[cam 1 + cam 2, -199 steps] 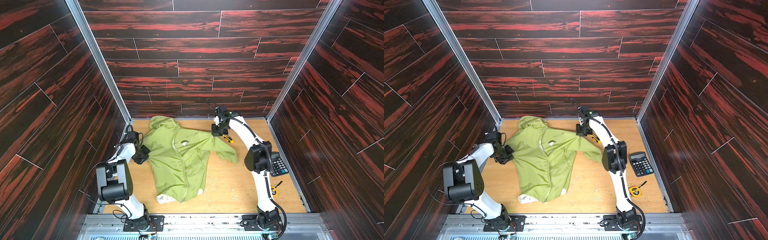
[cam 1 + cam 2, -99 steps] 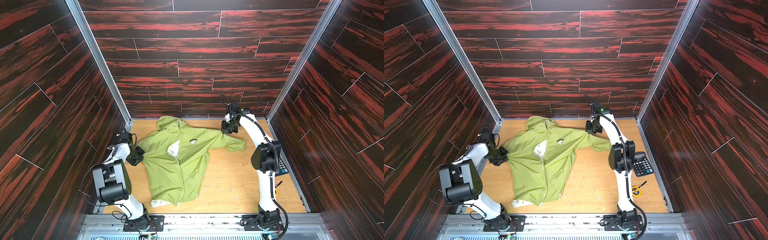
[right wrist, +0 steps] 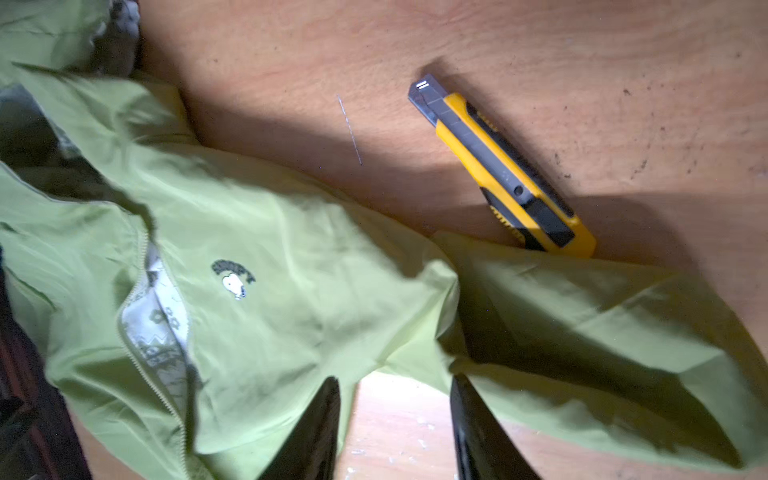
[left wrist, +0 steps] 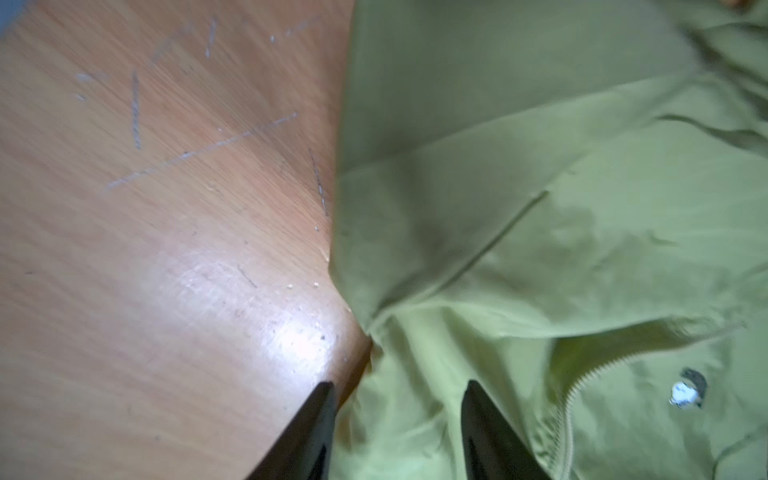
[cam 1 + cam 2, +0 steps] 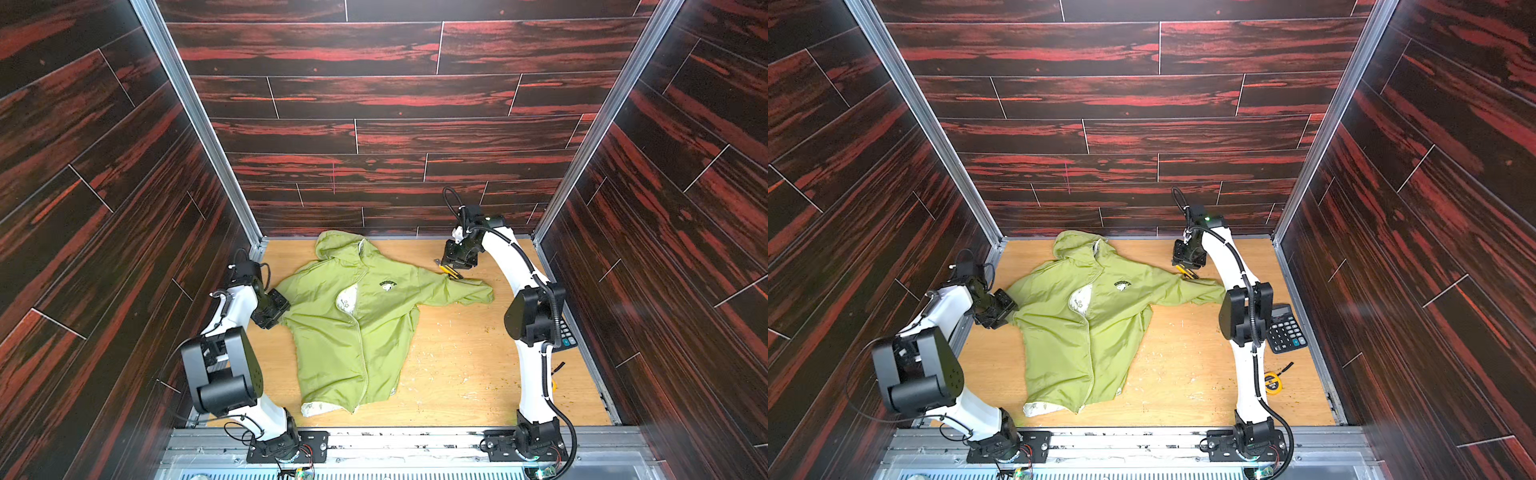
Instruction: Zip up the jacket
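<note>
Plainly, left fingers (image 4: 308,436) and right fingers (image 3: 316,432) gape, empty, over the jacket (image 5: 357,332).

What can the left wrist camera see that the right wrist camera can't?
Only the left wrist view shows a bunch of long pale scratches on the light wooden table. Only the right wrist view shows the yellow and grey utility knife at the sleeve edge of the thin lime-green hooded jacket, plus its white patterned lining. Both show that jacket, its zipper, its small white chest logo and the table.
</note>
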